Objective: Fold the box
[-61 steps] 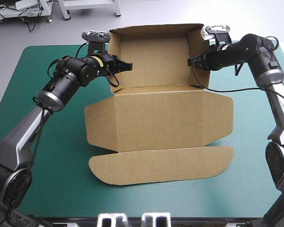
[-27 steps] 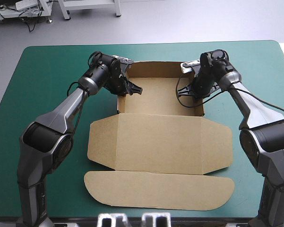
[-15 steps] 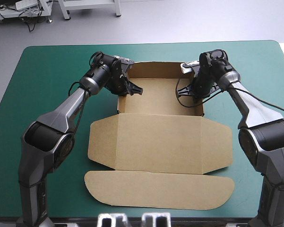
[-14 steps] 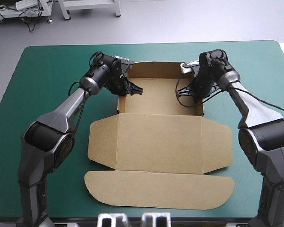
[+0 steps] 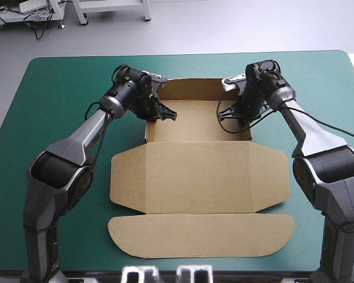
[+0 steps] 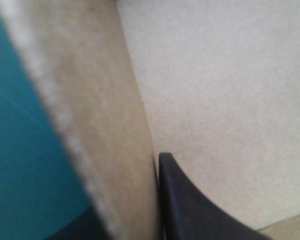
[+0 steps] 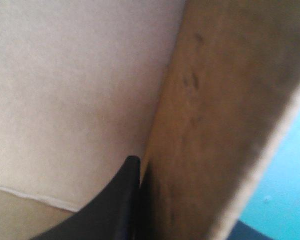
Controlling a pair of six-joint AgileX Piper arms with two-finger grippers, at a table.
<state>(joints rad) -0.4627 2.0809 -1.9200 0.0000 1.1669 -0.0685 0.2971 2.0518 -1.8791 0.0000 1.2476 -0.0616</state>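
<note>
The left gripper (image 5: 162, 111), two broad black fin-shaped fingers, is seen clamped on the left side wall (image 5: 147, 132) of the box (image 5: 194, 121), a cut sheet of brown board. In the left wrist view one finger (image 6: 194, 210) is pressed to the wall's inner face, with the board pinched between the pair. The right gripper (image 5: 234, 113) is opening on the right side wall (image 5: 251, 134), its inner finger (image 7: 117, 210) laid against the board.

The box is set at the middle of the table's teal-green cover (image 5: 59, 88), with the tray part toward the far edge. Three walls are shown raised: the far wall (image 5: 194, 87) and the two sides, which are between the grippers' fingers. Whether they are tucked and locked cannot be told.

The near half is judged to be left undone. The wide lid panel (image 5: 197, 177), with its side wings and the rounded front flap (image 5: 200, 234), is spread flat toward the near edge. The task is put at roughly halfway.
</note>
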